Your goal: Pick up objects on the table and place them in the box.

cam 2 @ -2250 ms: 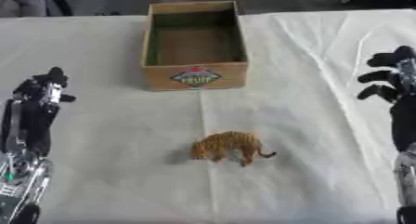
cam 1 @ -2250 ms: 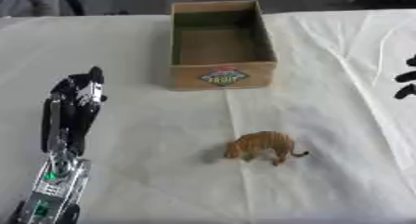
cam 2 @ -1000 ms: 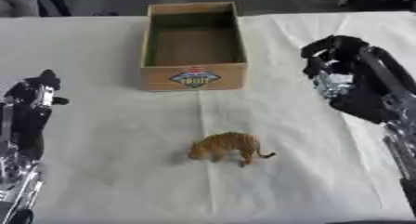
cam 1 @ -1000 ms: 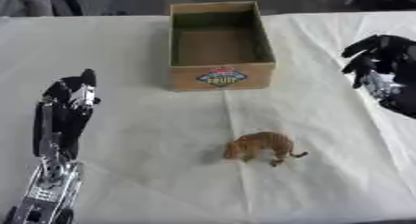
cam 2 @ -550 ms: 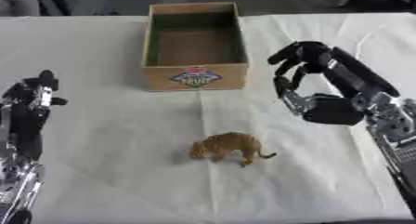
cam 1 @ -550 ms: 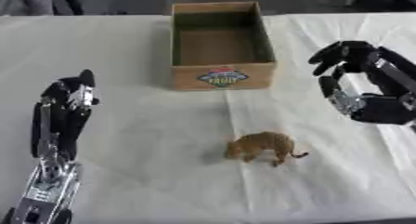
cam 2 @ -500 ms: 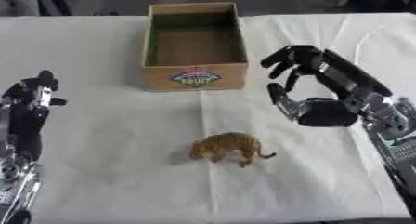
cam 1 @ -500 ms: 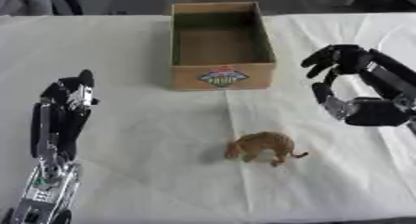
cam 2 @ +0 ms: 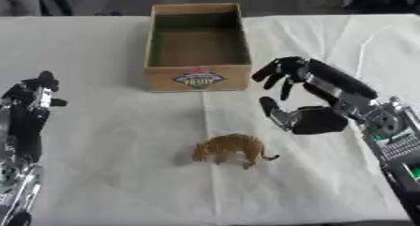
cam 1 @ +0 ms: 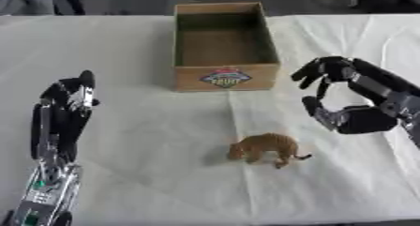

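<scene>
Orange toy tiger (cam 1: 264, 149) standing, lengthwise left-right, head left, tail right

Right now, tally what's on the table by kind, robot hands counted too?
Tiger figure: 1
Cardboard box, nothing visible inside: 1
Robot hands: 2, left robot hand idle, right robot hand open above the tiger
Total: 4

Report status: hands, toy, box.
Right hand open, above and right of tiger, not touching. Left hand idle at left. Box empty. Nothing between.
</scene>
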